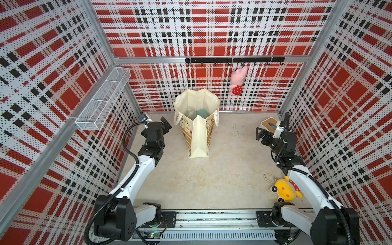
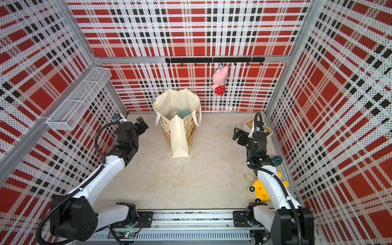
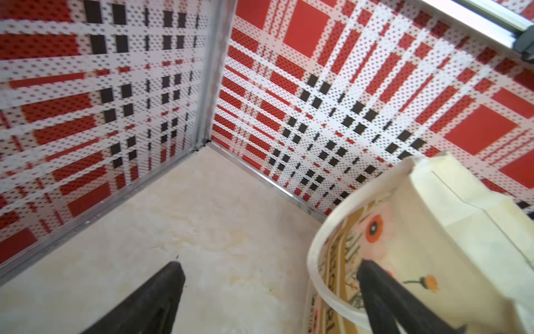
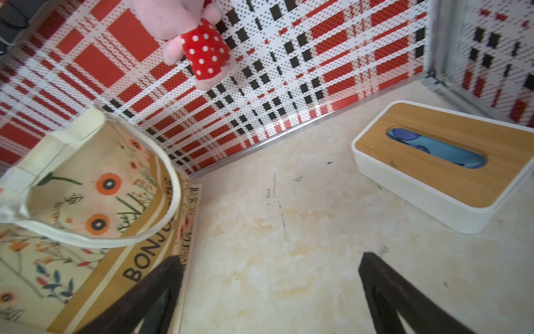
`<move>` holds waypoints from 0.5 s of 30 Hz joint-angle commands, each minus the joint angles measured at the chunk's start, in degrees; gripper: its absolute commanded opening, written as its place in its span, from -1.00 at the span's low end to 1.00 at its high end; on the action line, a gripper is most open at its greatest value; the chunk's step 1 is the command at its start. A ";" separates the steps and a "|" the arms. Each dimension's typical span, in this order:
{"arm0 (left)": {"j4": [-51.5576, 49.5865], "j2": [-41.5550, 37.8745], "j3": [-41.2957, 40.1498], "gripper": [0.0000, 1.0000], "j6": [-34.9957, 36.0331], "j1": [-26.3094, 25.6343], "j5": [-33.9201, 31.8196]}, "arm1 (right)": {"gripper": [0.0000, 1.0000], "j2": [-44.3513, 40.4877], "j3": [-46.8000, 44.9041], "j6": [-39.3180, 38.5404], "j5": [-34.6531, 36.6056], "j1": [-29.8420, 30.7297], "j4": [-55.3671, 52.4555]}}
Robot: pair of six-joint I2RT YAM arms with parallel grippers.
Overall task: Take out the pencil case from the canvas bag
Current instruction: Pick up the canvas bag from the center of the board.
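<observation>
Approaching the canvas bag (image 1: 199, 135), both hands empty.
I'm seeing the left gripper (image 1: 166, 124) and right gripper (image 1: 260, 134) gaping wide, each flanking the upright bag. The teal shape I'm taking for the pencil case (image 1: 201, 113) is lying deep inside, so I'm favouring a straight descent through the mouth, clear of the handles.

You see the tall cream canvas bag (image 1: 198, 137) as matt woven cloth. The white box (image 4: 419, 199) looks like smooth plastic under a satin wooden lid (image 4: 372, 138). The beige tabletop (image 1: 222, 180) is matt, mottled and scuffed.
</observation>
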 commanded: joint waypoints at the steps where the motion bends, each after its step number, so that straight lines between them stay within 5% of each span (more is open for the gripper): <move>1: -4.30 0.46 5.27 0.96 0.32 -0.98 5.50 | 1.00 2.04 3.87 1.43 -3.44 4.24 -0.82; 10: -12.01 10.21 24.30 0.96 -1.81 -0.94 14.55 | 1.00 11.16 17.50 1.57 1.55 16.88 -5.10; 15: -21.45 20.35 38.35 0.98 -1.50 -1.63 14.09 | 1.00 16.53 26.51 1.50 5.44 21.44 -12.58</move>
